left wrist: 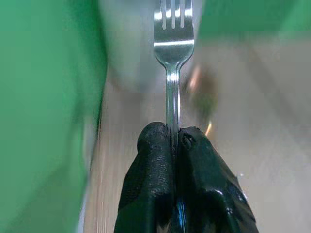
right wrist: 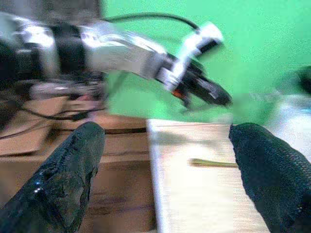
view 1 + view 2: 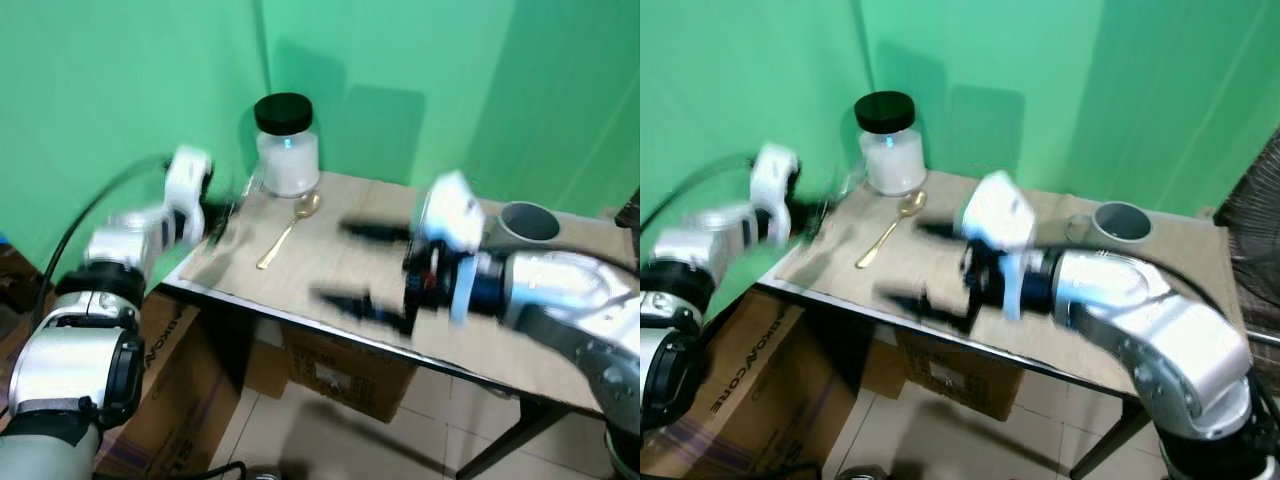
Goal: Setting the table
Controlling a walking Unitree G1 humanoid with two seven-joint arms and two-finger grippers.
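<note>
Left gripper (image 1: 174, 141) was clamped tight on one silver fork (image 1: 173, 46), fingers pressed together around the handle, tines pointing away from the wrist; in the head views it sat blurred over the table's left edge, near the jar. Right gripper (image 3: 365, 265) was spread wide with nothing between its fingers (image 2: 68, 179), hovering above the middle of the table (image 3: 520, 330). Counted on the tabletop: one gold spoon (image 3: 288, 232) lying flat, bowl end toward the jar, handle running toward the front edge; one glass jar (image 3: 287, 145) with a black lid and white contents, upright at the back left corner, just beside the spoon's bowl; one grey cup (image 3: 528, 222) upright at the back, behind the right arm. The fork was off the table surface, held in the air; whether its tines touched anything could not be told through the blur. Below the table: two cardboard boxes, one (image 3: 340, 370) under the tabletop, one (image 3: 185, 370) at the left by the left arm. Green wall (image 3: 400, 60) behind, tiled floor (image 3: 330, 445) below.
</note>
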